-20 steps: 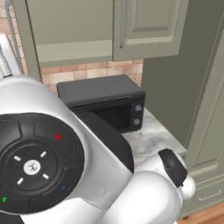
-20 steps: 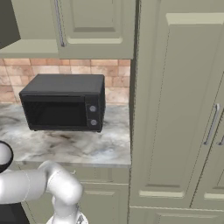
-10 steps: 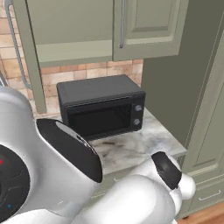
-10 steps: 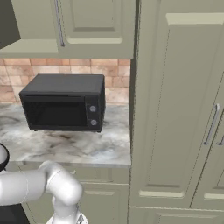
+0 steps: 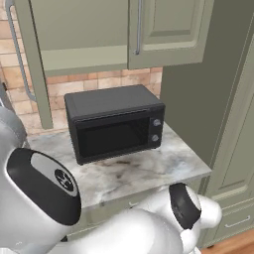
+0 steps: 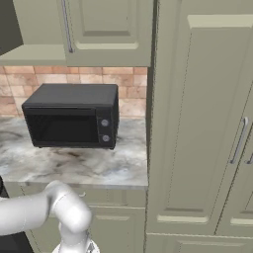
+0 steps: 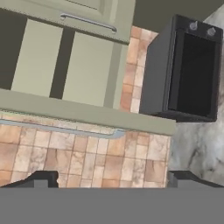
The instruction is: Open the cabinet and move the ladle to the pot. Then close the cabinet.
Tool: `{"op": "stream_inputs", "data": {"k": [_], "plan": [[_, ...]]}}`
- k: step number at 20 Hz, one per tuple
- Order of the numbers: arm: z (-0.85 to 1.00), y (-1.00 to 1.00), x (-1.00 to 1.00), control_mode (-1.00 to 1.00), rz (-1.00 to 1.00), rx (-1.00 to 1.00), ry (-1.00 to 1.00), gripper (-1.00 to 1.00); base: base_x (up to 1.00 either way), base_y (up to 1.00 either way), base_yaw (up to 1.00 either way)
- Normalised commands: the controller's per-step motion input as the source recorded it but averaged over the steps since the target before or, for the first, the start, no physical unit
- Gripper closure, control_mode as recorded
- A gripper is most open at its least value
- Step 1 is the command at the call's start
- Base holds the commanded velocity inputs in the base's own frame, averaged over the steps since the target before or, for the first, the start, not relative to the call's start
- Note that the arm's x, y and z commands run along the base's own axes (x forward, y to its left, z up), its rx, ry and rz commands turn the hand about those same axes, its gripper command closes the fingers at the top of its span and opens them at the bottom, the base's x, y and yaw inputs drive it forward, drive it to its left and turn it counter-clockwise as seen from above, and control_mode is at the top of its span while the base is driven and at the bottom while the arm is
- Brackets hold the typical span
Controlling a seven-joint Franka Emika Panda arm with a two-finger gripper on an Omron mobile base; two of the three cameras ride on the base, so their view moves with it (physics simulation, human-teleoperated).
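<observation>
No writing on microwave (image 5: 115, 126); cabinet (image 5: 163, 30) door ajar; jaws wide, empty.

Before me a black microwave (image 5: 115, 127) sits mid-frame on a marbled grey counter (image 5: 144, 173); brick-tile backsplash (image 6: 128, 76) behind, tall sage pantry cupboards (image 6: 197, 128) filling the right.
</observation>
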Motion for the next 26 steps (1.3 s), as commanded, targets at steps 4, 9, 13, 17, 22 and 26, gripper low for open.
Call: {"op": "stream_inputs", "data": {"k": [4,9,13,17,22,26], "plan": [[-0.08,0.18,0.38,-1.0,-0.07,0.0,0.0,-1.0,0.0,0.0,0.0],[-0.03,0.0,0.31,-1.0,-0.04,0.0,0.0,-1.0,0.0,0.0,0.0],[-0.02,0.0,0.25,-1.0,-0.04,0.0,0.0,-1.0,0.0,0.0,0.0],[-0.06,0.0,0.32,-1.0,-0.03,0.0,0.0,-1.0,0.0,0.0,0.0],[-0.09,0.0,0.18,-1.0,-0.03,0.0,-0.02,-1.0,0.0,0.0,0.0],[-0.06,0.0,0.24,-1.0,-0.03,0.0,-0.04,-1.0,0.0,0.0,0.0]]}}
